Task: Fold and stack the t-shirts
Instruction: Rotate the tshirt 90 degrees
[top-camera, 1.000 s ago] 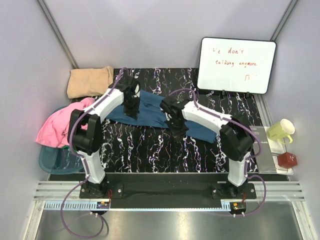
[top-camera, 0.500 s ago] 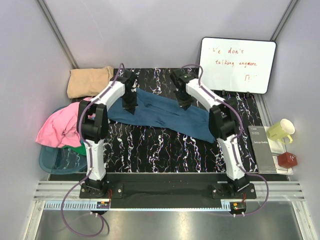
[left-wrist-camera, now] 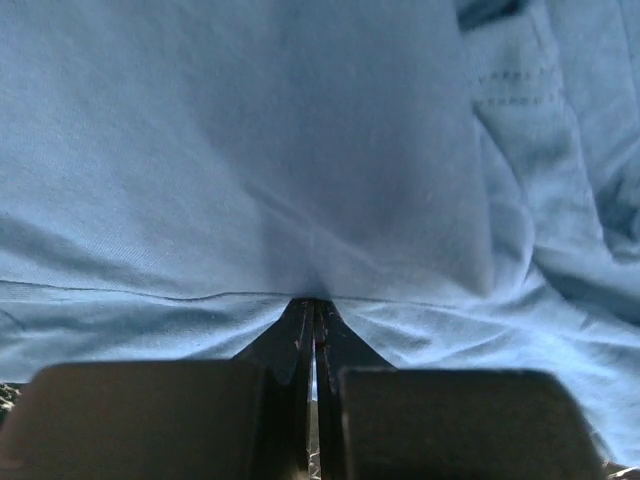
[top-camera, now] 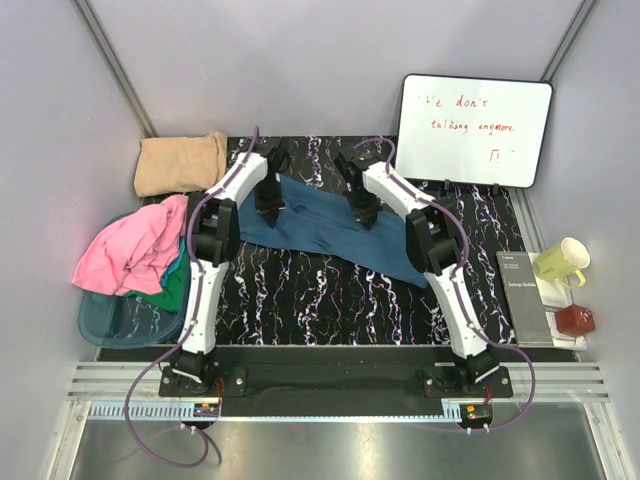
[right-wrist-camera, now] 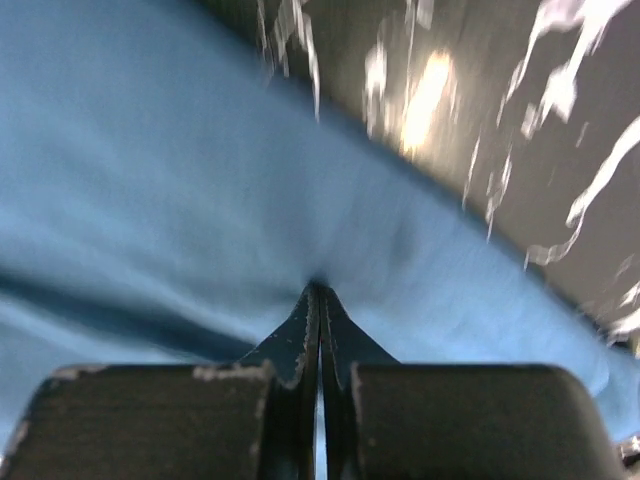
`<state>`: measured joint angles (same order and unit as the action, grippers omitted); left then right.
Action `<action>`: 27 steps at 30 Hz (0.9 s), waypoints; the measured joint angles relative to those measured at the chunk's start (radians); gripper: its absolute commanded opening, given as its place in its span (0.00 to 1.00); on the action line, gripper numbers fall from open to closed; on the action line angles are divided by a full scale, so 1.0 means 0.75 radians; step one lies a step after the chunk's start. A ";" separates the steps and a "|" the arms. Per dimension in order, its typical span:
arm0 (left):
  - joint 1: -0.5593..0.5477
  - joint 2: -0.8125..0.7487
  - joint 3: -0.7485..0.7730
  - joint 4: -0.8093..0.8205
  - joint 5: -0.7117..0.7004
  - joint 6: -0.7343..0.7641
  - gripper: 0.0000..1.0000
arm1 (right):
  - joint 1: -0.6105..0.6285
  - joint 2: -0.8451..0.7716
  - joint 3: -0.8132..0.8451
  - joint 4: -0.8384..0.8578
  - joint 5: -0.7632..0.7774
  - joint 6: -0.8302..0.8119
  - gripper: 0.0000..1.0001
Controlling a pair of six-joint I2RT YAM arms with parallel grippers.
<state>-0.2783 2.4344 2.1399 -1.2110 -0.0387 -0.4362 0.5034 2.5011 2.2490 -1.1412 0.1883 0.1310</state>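
Note:
A dark teal-blue t-shirt lies spread across the middle of the black marbled table. My left gripper is shut over its left part, nearer the front edge; the left wrist view shows the cloth lying flat under the fingertips. My right gripper is shut over the cloth further right; the right wrist view shows the cloth lying flat under the closed tips. A folded tan-beige t-shirt lies at the back left. A pink t-shirt and a green one lie in a heap at the left.
A teal basket holds the pink and green shirts at the left edge. A whiteboard stands at the back right. A yellow mug, a red box and a booklet sit at the right.
The right arm has stretched towards the back of the table, over the blue shirt. The right gripper came from the shirt's near edge to its middle.

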 measured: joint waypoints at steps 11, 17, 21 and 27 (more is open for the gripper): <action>-0.080 0.234 0.440 -0.091 0.069 -0.022 0.00 | 0.008 -0.321 -0.600 -0.015 -0.173 0.001 0.00; -0.121 0.162 0.315 0.072 0.157 -0.011 0.00 | 0.059 -0.390 -0.698 -0.031 -0.236 0.008 0.00; -0.141 -0.063 0.008 0.193 0.208 -0.006 0.00 | 0.071 -0.394 -0.631 -0.042 -0.243 0.019 0.00; -0.298 -0.550 -0.357 0.370 0.285 0.000 0.00 | 0.014 -0.382 -0.306 -0.082 -0.228 0.051 0.00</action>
<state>-0.5014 2.0220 1.8721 -0.9333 0.1749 -0.4362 0.5140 2.2147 2.0193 -1.2026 0.0174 0.1692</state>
